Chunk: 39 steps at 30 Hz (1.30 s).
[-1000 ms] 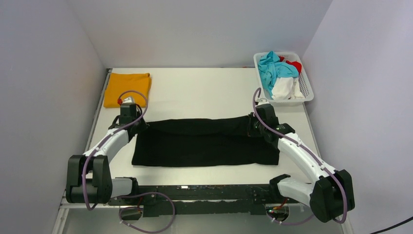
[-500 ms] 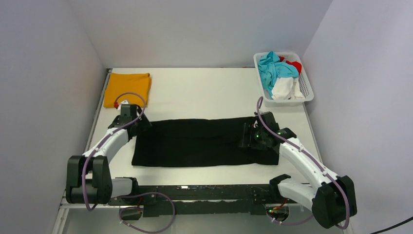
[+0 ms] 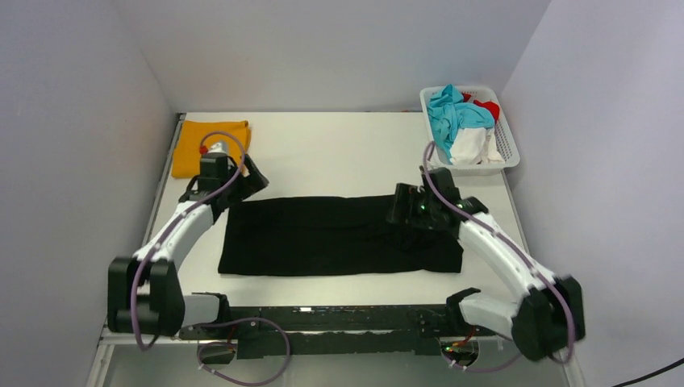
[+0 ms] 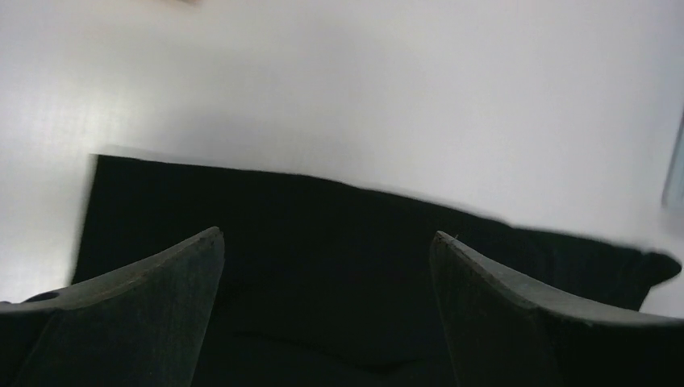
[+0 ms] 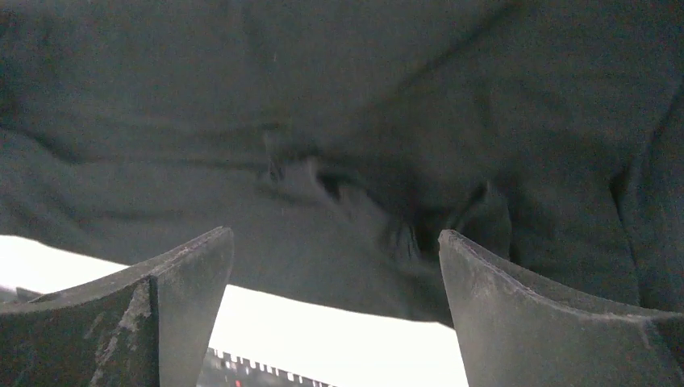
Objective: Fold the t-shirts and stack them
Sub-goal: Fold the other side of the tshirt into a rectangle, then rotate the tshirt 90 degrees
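From above, a black t-shirt [image 3: 339, 238] lies flat at the middle of the table [image 3: 339, 153]; an orange t-shirt [image 3: 202, 143] sits folded at the far left corner. Left wrist: the left gripper [image 4: 327, 235] hangs wide apart, empty, over the black cloth's edge. Right wrist: the right gripper [image 5: 335, 235] gapes wide, empty, above wrinkled black cloth.

Black t-shirt [image 3: 339, 235] folded flat mid-table; orange t-shirt [image 3: 193, 141] far-left corner.
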Each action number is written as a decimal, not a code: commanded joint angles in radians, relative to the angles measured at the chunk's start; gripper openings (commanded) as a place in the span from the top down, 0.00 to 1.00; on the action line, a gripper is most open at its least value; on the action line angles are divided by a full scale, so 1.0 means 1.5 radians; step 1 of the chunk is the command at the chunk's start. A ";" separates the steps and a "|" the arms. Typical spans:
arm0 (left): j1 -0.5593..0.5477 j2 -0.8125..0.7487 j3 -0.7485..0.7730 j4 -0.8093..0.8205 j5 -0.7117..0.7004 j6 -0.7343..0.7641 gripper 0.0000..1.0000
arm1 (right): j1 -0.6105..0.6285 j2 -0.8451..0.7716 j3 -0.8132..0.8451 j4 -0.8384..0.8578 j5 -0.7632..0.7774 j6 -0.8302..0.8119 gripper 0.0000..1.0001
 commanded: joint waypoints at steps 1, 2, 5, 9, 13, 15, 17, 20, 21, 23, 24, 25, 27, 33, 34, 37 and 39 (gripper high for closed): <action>-0.023 0.113 0.019 0.061 0.164 0.022 0.01 | -0.006 0.153 0.065 0.183 0.023 -0.011 0.00; -0.023 0.131 0.016 0.063 0.165 0.024 0.00 | -0.007 0.191 0.072 0.196 0.021 -0.013 0.00; -0.022 0.166 -0.005 0.070 0.140 0.026 0.01 | -0.013 0.259 0.079 0.217 -0.044 -0.024 0.00; -0.022 0.189 -0.036 0.088 0.122 0.028 0.00 | -0.013 0.266 0.034 0.253 -0.086 -0.038 0.00; -0.021 0.213 -0.037 0.073 0.091 0.032 0.01 | -0.010 0.257 -0.001 0.213 -0.121 -0.061 0.00; -0.020 0.213 -0.038 0.067 0.077 0.033 0.01 | -0.001 0.226 -0.019 0.180 -0.145 -0.067 0.00; -0.020 0.208 -0.041 0.066 0.064 0.035 0.01 | 0.012 0.183 -0.031 0.128 -0.173 -0.070 0.00; -0.015 0.200 -0.044 0.061 0.047 0.034 0.00 | 0.057 0.103 -0.038 0.025 -0.228 -0.059 0.00; -0.014 0.199 -0.043 0.059 0.044 0.035 0.00 | 0.076 0.071 -0.043 0.000 -0.253 -0.051 0.00; -0.012 0.195 -0.043 0.055 0.037 0.036 0.01 | 0.115 0.027 -0.047 -0.046 -0.298 -0.028 0.00; -0.012 0.193 -0.044 0.055 0.034 0.036 0.01 | 0.126 0.007 -0.050 -0.067 -0.311 -0.019 0.00; -0.011 0.192 -0.044 0.055 0.032 0.035 0.01 | 0.131 -0.021 -0.052 -0.082 -0.318 -0.013 0.00; -0.012 0.191 -0.042 0.051 0.031 0.034 0.01 | 0.132 -0.054 -0.048 -0.109 -0.294 -0.008 0.00; -0.011 0.190 -0.028 0.042 0.047 0.030 0.01 | 0.110 -0.032 0.014 -0.103 -0.046 0.027 0.00; -0.011 0.188 -0.028 0.045 0.053 0.032 0.01 | 0.092 -0.016 0.007 -0.074 -0.034 0.047 0.00; -0.011 0.182 -0.031 0.042 0.046 0.032 0.00 | 0.020 0.048 -0.035 0.032 -0.038 0.128 0.00; -0.011 0.179 -0.037 0.045 0.050 0.029 0.01 | -0.002 0.092 -0.060 0.109 -0.055 0.139 0.00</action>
